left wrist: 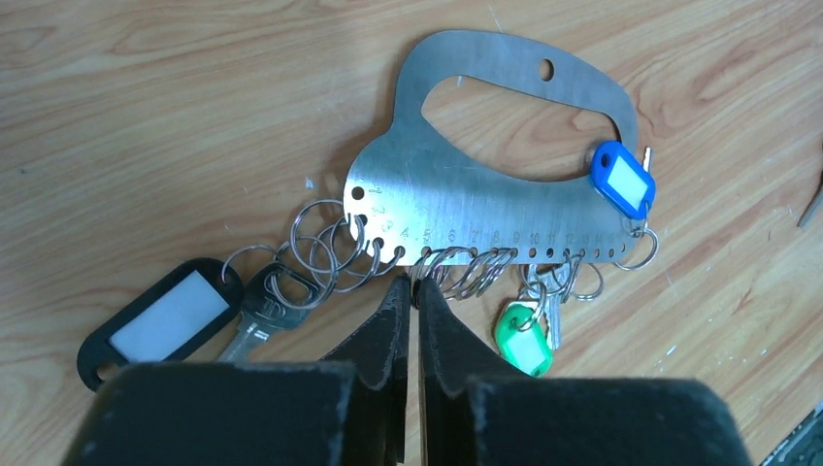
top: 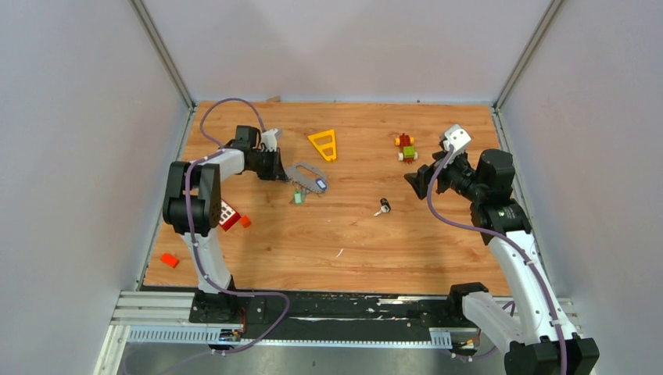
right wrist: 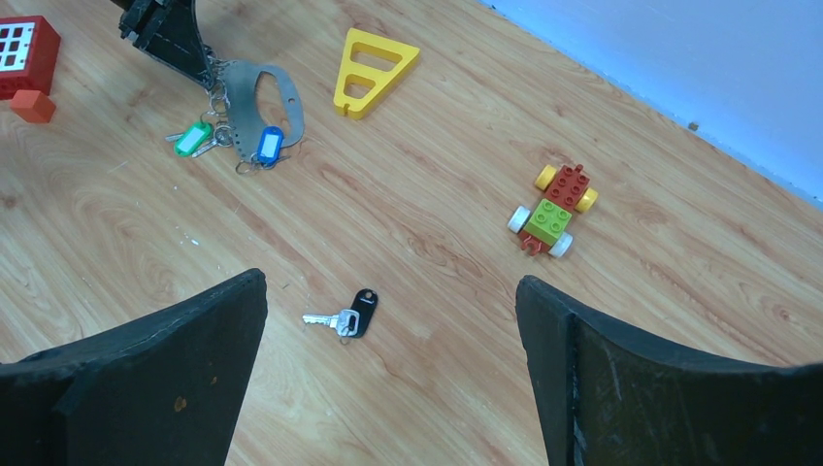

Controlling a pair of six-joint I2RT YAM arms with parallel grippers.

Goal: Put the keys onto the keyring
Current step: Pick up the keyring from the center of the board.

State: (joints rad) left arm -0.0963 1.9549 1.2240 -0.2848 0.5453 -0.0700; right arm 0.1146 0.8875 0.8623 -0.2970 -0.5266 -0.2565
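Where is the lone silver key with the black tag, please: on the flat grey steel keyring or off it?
Off: the black-tagged key lies alone on the wooden table, clearly apart from the steel keyring.

Left hand (left wrist: 412,291) almost closed; right hand (right wrist: 390,282) wide open.

black tag (left wrist: 165,316) end hidden, its key (left wrist: 262,316) blade covered

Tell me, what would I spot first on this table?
The shiny silver keyring lies left of centre on the table, blue, green and black key tags attached, the left gripper pinched at its edge. One black-tagged key lies alone mid-table, near the wide-open right gripper.
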